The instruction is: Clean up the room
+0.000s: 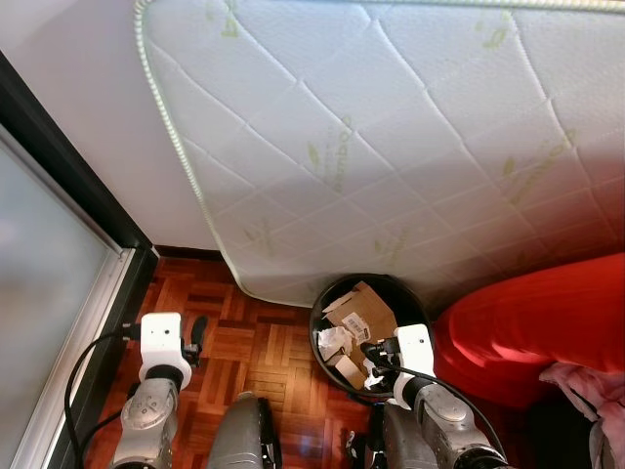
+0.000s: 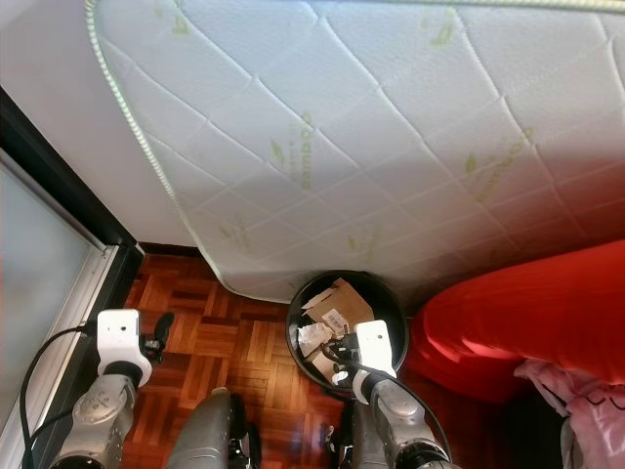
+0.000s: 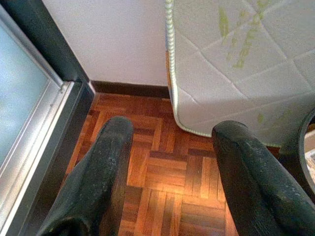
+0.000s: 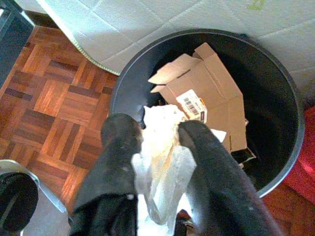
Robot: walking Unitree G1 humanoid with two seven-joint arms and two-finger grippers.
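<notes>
Pinching a crumpled clear plastic wrapper (image 4: 160, 167) between the right gripper (image 4: 160, 135) fingers, low in the frame, directly over the black trash bin (image 4: 275, 98) already holding a flattened cardboard box (image 4: 206, 93). Judging it feather-light, soft and slippery, likely clinging on release, so gripping a bunched fold. Hanging wide open over bare parquet floor (image 3: 162, 182), lower left: the left gripper (image 3: 170, 162).

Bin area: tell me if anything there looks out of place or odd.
The mattress leans on edge against the wall, its lower corner near the floor left of the bin, instead of lying flat. In the bin, a torn cardboard box lies tilted. The right gripper holds crumpled plastic over the rim. Nothing is spilled on the floor.
</notes>
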